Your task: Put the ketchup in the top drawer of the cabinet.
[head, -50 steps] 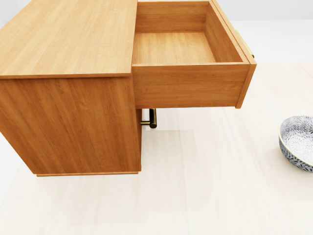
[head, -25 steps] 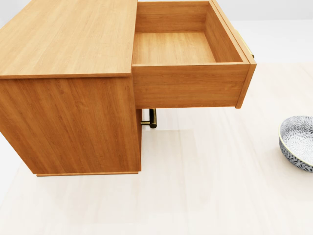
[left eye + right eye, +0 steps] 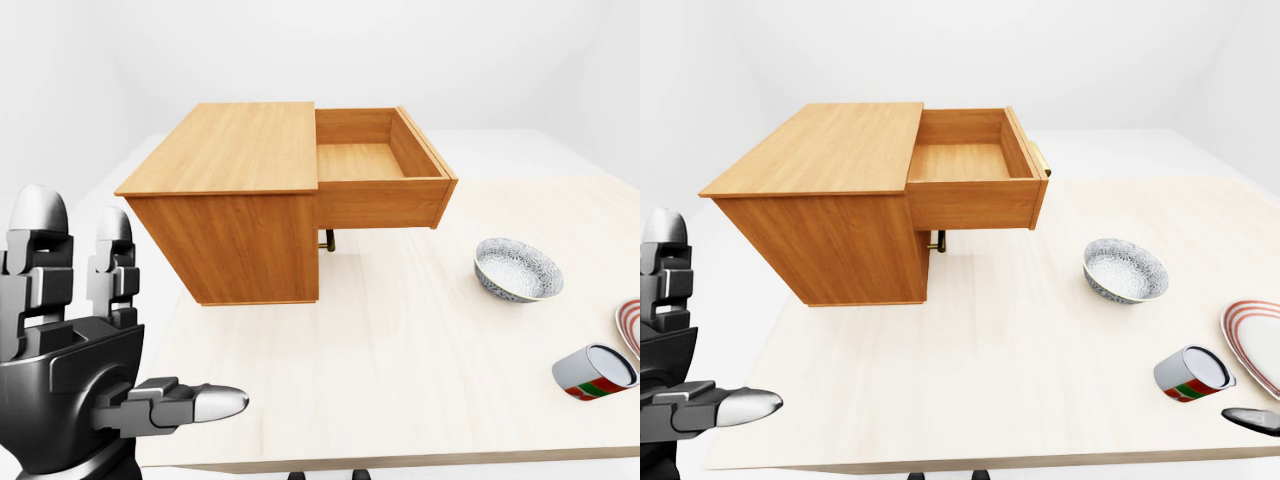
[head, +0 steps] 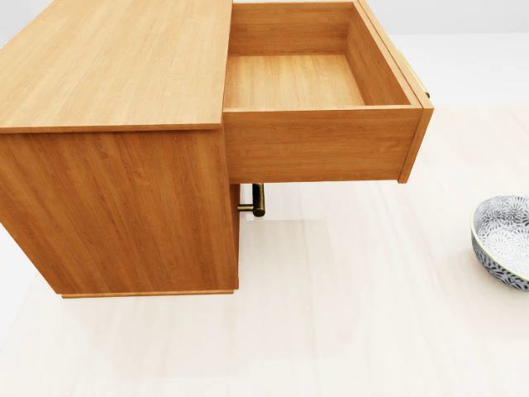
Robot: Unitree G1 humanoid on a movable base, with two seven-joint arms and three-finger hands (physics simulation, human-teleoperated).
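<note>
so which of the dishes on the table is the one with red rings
The plate at the right-eye view's right edge: flat, white with red rim rings. The bowl, nearer the cabinet, is deep and grey-patterned.

Your cabinet sits on the table at ten o'clock in the left-eye view, its top drawer pulled out rightward. The bowl lies at three, the can upright at four, the plate just right of it.
</note>
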